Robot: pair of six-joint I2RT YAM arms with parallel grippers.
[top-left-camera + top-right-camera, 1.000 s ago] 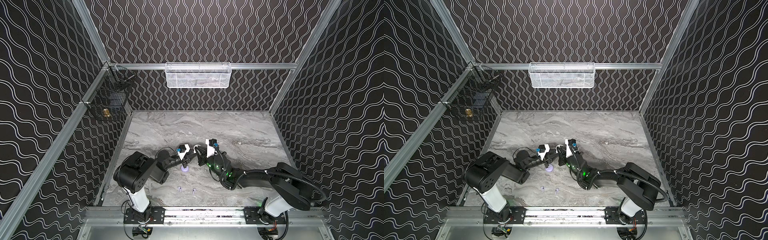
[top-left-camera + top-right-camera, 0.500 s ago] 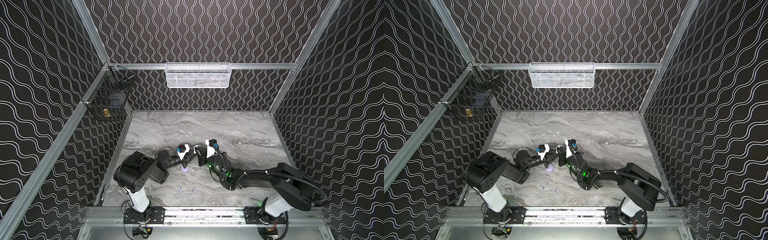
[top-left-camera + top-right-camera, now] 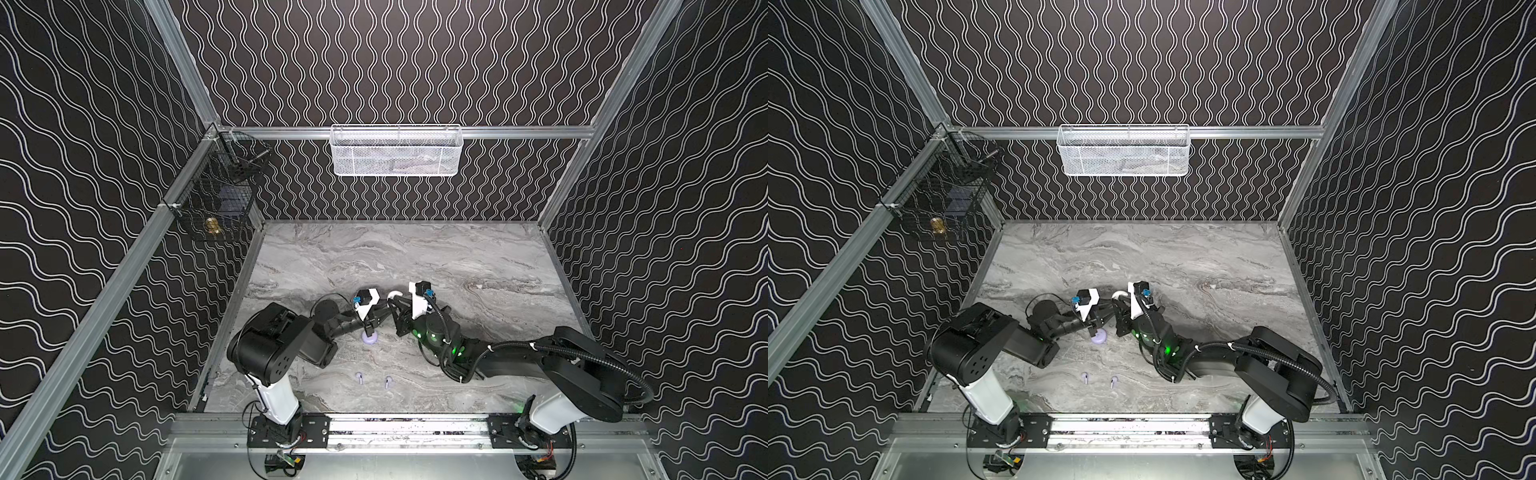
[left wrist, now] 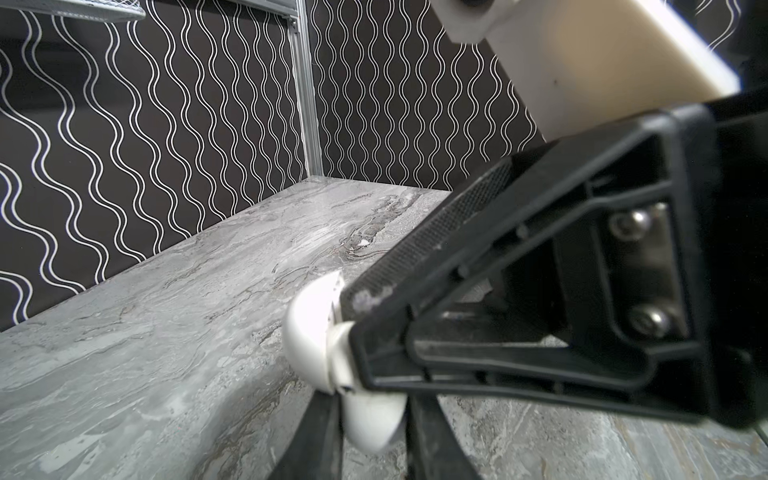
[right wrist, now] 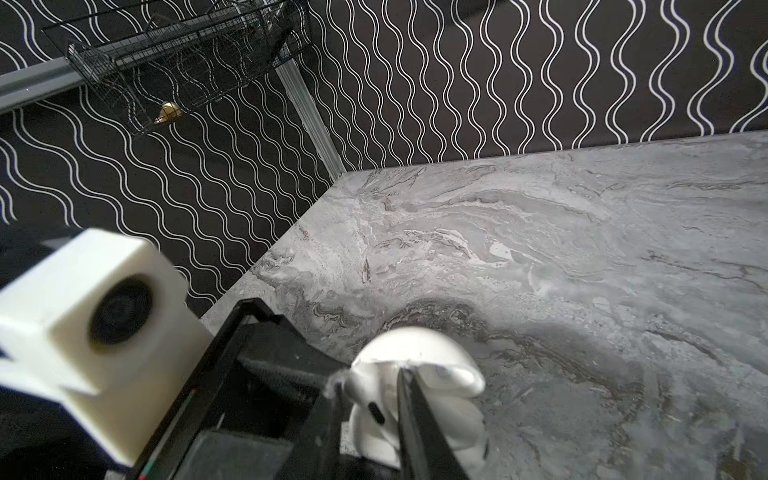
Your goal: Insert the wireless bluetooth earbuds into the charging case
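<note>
Change over the last second is slight: in both top views the two arms stand where they stood, wrists meeting over the middle of the marble table (image 3: 457, 266), and nothing on it has shifted.

Left gripper (image 4: 372, 419): clenched on the base of the white case (image 4: 309, 332), which it steadies with the lid swung open. The case is held in the air, clear of the table.

Lavender case (image 3: 370, 337): on the table just in front of the left gripper, not held. First lavender earbud (image 3: 359, 377) and second lavender earbud (image 3: 388, 380): loose near the front rail, apart from each other and well apart from their case.

Right gripper (image 5: 368, 376): fingers flank what appears to be a white earbud (image 5: 374, 415), set low in the open mouth of the white case. Whether they clamp it or have begun to let go cannot be told.

Assessment: the stillness suggests this earbud is at or near its seat. The next move calls for a straight withdrawal that does not drag it out. The lavender pair is not yet handled.
</note>
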